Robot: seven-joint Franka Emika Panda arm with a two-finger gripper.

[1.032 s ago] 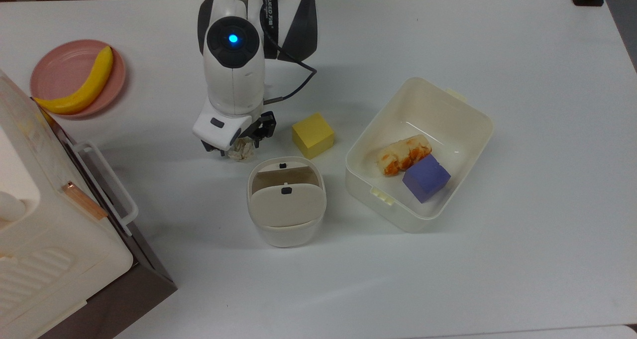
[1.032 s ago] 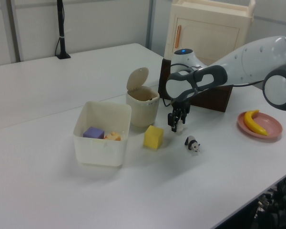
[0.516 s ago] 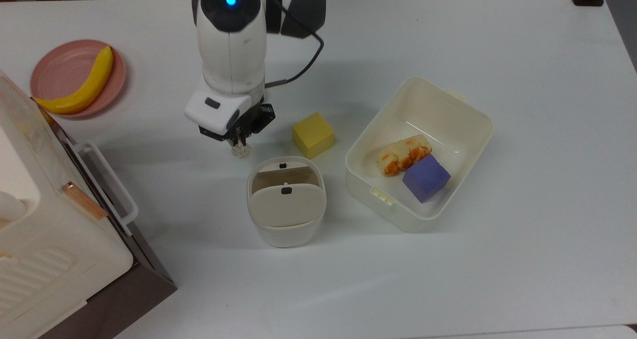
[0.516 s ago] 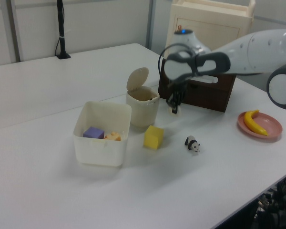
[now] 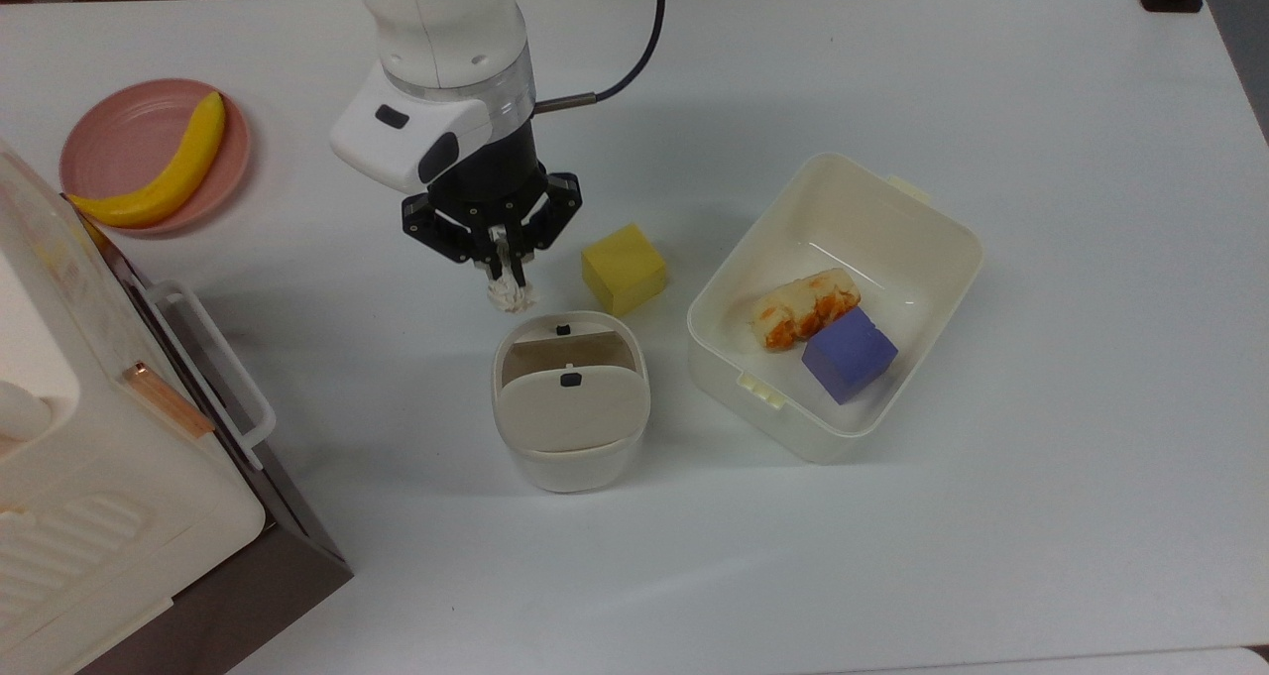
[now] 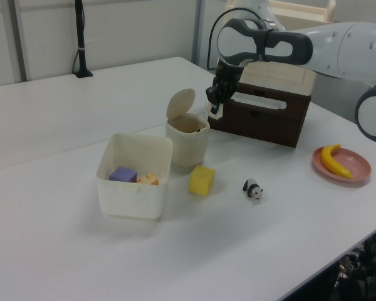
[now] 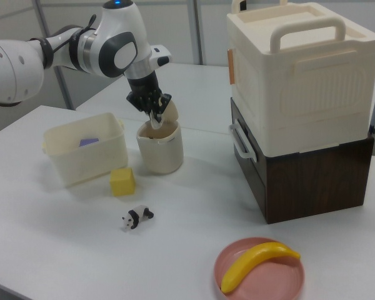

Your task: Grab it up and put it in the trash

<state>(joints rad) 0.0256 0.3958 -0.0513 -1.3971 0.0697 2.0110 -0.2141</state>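
**Paper ball held above the bin**

The gripper [image 5: 504, 271] is clamped on the crumpled paper ball [image 5: 509, 294], which hangs from its fingertips, lifted off the table [image 5: 991, 516]. In the right view it hovers just over the trash bin's [image 7: 160, 149] open mouth.

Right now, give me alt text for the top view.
A robot pincer holds a crumpled paper ball above a white table, just short of an open swing-lid bin, beside a yellow cube.
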